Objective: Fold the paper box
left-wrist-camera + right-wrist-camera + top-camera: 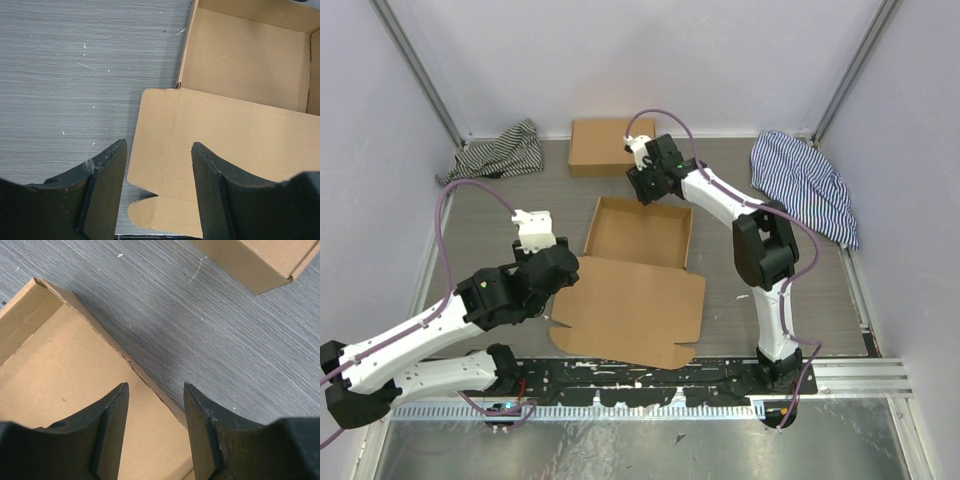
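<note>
A crumpled grey-striped cloth (500, 150) lies in the far left corner of the grey wood-grain table (490, 215), with bare tabletop in front of it. The left gripper (159, 155) hangs over the left edge of the plain brown cardboard paper box (640, 270), its jaws spread and nothing between them. The lid's rounded side flap lies flat beneath. The box sits mid-table. Its shallow tray is at the far side with its walls up, and its lid panel lies open and flat toward the arm bases. Behind it, apart across a strip of bare table, rests a closed brown cardboard box (610, 147). The right gripper (156, 395), fingers parted, is over the tray's far wall edge. Whether it touches cannot be told. A blue-striped cloth (805, 185) lies at the far right.
</note>
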Robot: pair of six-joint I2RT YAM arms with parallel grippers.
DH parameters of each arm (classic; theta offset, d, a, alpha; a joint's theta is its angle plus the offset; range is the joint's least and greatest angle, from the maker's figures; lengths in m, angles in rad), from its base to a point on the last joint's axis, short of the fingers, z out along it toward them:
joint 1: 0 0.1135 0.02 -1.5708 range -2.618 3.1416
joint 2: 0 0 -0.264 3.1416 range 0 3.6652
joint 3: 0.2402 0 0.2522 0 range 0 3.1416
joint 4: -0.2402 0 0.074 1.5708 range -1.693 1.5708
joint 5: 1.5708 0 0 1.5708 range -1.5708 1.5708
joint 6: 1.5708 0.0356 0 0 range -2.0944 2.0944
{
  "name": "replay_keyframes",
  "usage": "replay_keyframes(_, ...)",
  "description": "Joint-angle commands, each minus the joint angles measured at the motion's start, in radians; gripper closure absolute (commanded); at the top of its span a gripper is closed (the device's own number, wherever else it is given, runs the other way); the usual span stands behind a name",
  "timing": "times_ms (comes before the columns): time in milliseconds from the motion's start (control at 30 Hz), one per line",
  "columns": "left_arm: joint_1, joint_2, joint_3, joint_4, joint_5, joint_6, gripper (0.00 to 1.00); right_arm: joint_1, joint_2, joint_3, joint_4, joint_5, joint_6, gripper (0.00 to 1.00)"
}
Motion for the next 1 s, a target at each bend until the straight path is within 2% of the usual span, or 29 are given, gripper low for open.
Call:
replay_keyframes(0, 0.004, -0.005, -0.015, -0.011, 0.010, -0.018, 0.39, -0.002, 0.030, 0.075, 0.016, -0.072, -0.050, 0.46)
replay_keyframes(167, 0.003, -0.013, -0.022, -0.020, 0.013, -0.035, 0.39, -0.002, 0.034, 0.097, -0.010, -0.142, -0.078, 0.42)
replay_keyframes(467, 0.003, -0.016, -0.030, -0.017, 0.017, -0.039, 0.40, -0.002, 0.102, 0.149, -0.037, -0.125, -0.078, 0.41)
replay_keyframes(800, 0.004, -0.020, -0.036, -0.017, 0.024, -0.045, 0.40, -0.002, 0.140, 0.143, -0.050, -0.169, -0.050, 0.43)
replay_keyframes(967, 0.004, -0.012, -0.035, -0.014, 0.036, -0.048, 0.40, -0.002, 0.146, 0.127, -0.057, -0.110, 0.009, 0.49)
